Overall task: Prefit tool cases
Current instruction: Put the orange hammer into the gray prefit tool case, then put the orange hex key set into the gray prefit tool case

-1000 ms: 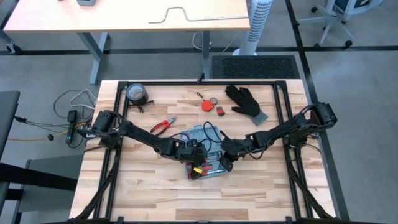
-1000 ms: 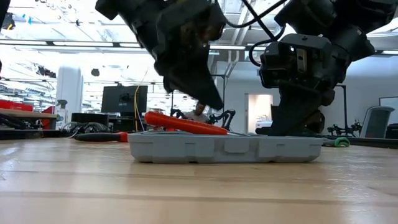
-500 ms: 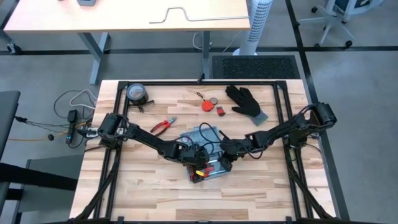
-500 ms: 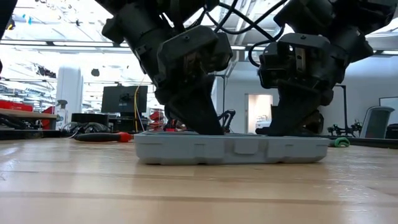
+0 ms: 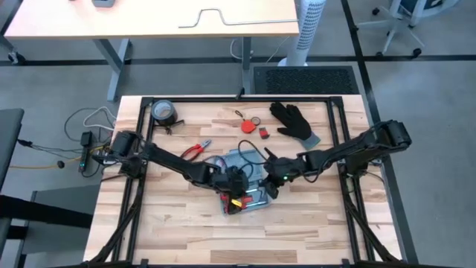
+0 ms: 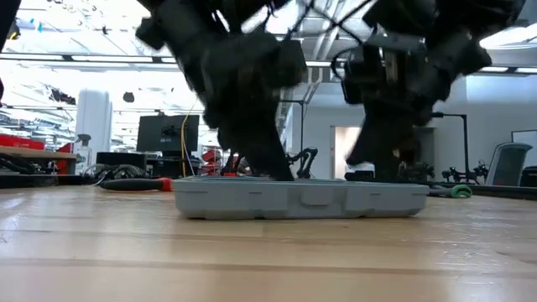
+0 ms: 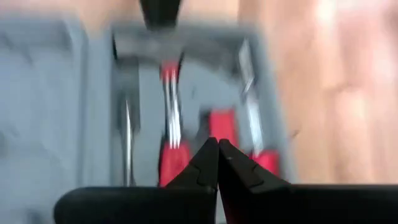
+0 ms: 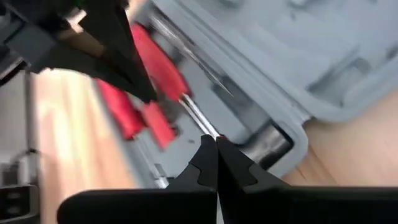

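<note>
The open blue-grey tool case (image 5: 256, 202) lies flat on the wooden table, near its middle; the low view shows its side wall (image 6: 302, 200). Red-handled tools (image 7: 171, 158) lie in its grey recesses. My left gripper (image 7: 217, 144) is shut, its tips pointing down at the red handles in the case's near part (image 5: 236, 190). My right gripper (image 8: 216, 142) is shut too and stands over the case's right side (image 5: 271, 181), close above a tool's metal shaft (image 8: 198, 119). My left gripper comes at the red-handled tools (image 7: 219, 124) in the case from above with shut fingers; I cannot tell whether the tips touch them. My right gripper slants down from the table's right toward the metal shaft (image 8: 198, 119); whether it touches it I cannot tell.
A black glove (image 5: 294, 123) lies at the far right, a dark tape roll (image 5: 163, 113) at the far left. Red-handled pliers (image 5: 195, 150) and small red items (image 5: 249, 125) lie beyond the case. Black frame rails (image 5: 338, 134) border the table.
My left gripper has gone down into the case. The orange-red tool that stuck up slanting above the case's rim now lies down inside it. My right gripper has then drawn back a little toward the table's far edge.
</note>
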{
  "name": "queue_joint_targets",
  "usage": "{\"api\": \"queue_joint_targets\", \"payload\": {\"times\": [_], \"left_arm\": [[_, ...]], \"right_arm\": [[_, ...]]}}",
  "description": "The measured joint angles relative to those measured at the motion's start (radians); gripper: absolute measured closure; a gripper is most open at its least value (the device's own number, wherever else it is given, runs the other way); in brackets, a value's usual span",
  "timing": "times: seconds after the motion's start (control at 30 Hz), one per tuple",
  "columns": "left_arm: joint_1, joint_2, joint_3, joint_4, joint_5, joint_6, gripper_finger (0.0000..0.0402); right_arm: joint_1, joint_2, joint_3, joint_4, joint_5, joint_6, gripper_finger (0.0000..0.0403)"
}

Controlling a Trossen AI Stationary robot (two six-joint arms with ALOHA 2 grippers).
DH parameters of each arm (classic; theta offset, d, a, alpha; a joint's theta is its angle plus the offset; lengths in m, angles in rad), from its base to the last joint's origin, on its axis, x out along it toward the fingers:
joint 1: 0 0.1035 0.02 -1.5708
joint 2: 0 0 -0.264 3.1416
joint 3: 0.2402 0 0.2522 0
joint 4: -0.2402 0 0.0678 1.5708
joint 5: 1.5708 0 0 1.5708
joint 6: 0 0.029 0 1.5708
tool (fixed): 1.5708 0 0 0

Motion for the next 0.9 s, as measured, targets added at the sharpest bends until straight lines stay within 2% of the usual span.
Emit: {"api": "queue_joint_targets", "payload": {"times": [0.2, 0.37, 0.43, 0.6, 0.77, 0.9], "left_arm": [[0.015, -0.146, 0.004, -0.06, -0.02, 0.074, 0.0401], [0.043, -0.249, 0.005, -0.221, -0.207, 0.073, 0.0401], [0.065, -0.276, -0.008, -0.269, -0.242, 0.068, 0.0401], [0.142, -0.386, -0.175, -0.144, -0.161, 0.055, 0.0401], [0.248, -0.511, -0.381, -0.021, -0.135, 0.047, 0.0401], [0.365, -0.561, -0.516, 0.012, -0.021, 0.033, 0.0401]], "right_arm": [[0.0, -0.112, 0.0, -0.011, 0.013, -0.03, 0.0403], [-0.039, -0.165, 0.002, -0.079, 0.072, -0.066, 0.0403], [-0.072, -0.168, 0.001, -0.111, 0.074, -0.091, 0.0403], [-0.18, -0.151, 0.002, -0.157, 0.068, -0.137, 0.0402], [-0.29, -0.126, 0.0, -0.169, 0.035, -0.168, 0.0402], [-0.375, -0.075, 0.001, -0.173, 0.015, -0.184, 0.0402]]}}
